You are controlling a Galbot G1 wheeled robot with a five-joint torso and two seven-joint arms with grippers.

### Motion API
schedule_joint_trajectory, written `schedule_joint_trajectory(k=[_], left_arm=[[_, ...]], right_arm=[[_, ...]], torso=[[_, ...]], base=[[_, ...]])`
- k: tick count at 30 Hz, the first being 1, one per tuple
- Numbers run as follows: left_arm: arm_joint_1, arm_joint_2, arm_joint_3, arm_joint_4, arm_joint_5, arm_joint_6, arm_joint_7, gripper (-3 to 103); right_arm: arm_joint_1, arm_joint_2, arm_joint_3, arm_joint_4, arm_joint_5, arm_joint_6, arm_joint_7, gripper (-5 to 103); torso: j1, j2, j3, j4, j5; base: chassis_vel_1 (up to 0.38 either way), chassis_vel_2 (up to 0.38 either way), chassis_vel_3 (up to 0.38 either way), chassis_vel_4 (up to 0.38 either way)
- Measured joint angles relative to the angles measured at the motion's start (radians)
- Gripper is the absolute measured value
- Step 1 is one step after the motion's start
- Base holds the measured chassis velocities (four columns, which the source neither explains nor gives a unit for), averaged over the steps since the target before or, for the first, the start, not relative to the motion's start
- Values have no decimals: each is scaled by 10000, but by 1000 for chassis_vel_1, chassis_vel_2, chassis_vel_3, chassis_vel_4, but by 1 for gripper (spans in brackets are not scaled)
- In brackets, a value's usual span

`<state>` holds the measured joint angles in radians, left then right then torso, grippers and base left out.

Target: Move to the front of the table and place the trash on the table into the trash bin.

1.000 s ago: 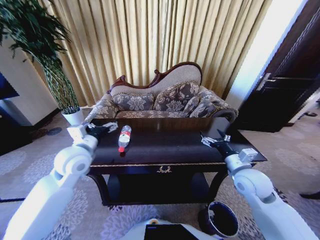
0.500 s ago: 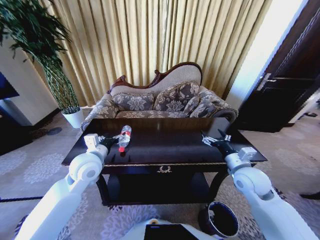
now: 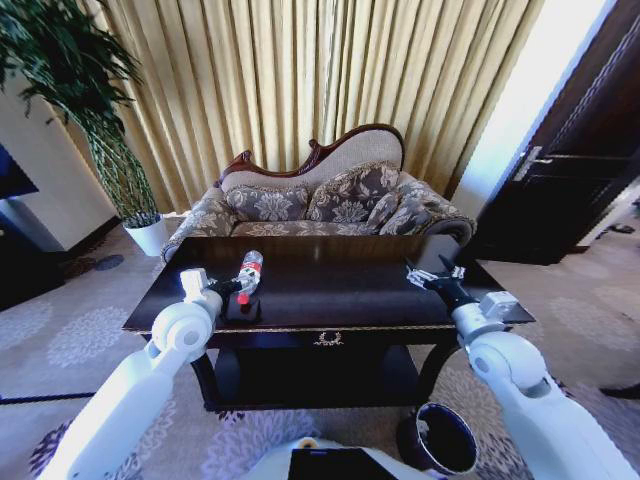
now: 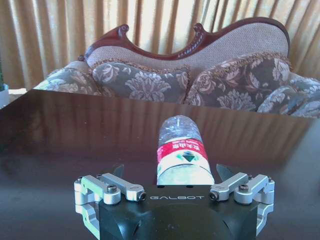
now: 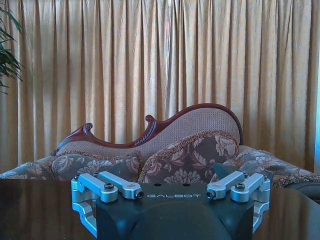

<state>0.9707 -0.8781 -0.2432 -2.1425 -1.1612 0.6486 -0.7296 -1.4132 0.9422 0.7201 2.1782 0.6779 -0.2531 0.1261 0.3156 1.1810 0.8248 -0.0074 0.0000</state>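
The clear plastic bottle with a red label (image 3: 248, 272) lies on its side on the glossy near-black tabletop (image 3: 340, 290), on the robot's left half. Its long axis runs away from the robot toward the patterned sofa with a carved dark-wood frame (image 3: 320, 200), cap end nearest the robot.

The left end effector (image 3: 238, 287) sits low over the tabletop at the bottle's near end. In the left wrist view the bottle (image 4: 181, 157) lies straight ahead of the left end effector (image 4: 170, 172), centred in the gap. Its two fingers are spread wide, one to each side of the bottle's body, and hold nothing. The bottle's axis runs in line with the approach and across the closing direction, so a short push forward should let the fingers close on its sides. The round body may roll sideways if one finger touches first.

The right end effector (image 3: 432, 279) hovers over the right half of the tabletop, well apart from the bottle. The right wrist view shows it (image 5: 170, 192) open and empty. The left arm is plainly the nearer one for this pick.

The small round dark bin with a shiny rim (image 3: 440, 438) stands on the patterned carpet (image 3: 70, 340) by the table's front right leg, on the robot's right, so the bottle would have to cross over from the left
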Motion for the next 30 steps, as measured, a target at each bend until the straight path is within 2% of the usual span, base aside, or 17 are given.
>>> schedule_joint_trajectory(k=[11, 23, 27, 28, 30], left_arm=[[-407, 167, 599, 206, 60, 457, -186, 100], [149, 328, 89, 224, 29, 471, -262, 102], [204, 351, -10, 225, -3, 443, -263, 94], [218, 355, -48, 224, -16, 402, -263, 84], [229, 354, -58, 224, -26, 349, -263, 84]], right_arm=[[-12, 4, -17, -74, -8, 169, -20, 100], [47, 17, -110, -152, -29, 244, -39, 100], [80, 1, -117, -152, -29, 249, -42, 100], [102, -3, -126, -151, -28, 252, -44, 100], [119, -4, -135, -155, -29, 253, -46, 100]], torso=[[0, 0, 0, -1, 0], [0, 0, 0, 1, 0], [0, 0, 0, 0, 0], [0, 0, 0, 0, 0], [0, 1, 0, 0, 0]], base=[[0, 0, 0, 0], [0, 0, 0, 0], [0, 0, 0, 0], [0, 0, 0, 0], [0, 0, 0, 0]])
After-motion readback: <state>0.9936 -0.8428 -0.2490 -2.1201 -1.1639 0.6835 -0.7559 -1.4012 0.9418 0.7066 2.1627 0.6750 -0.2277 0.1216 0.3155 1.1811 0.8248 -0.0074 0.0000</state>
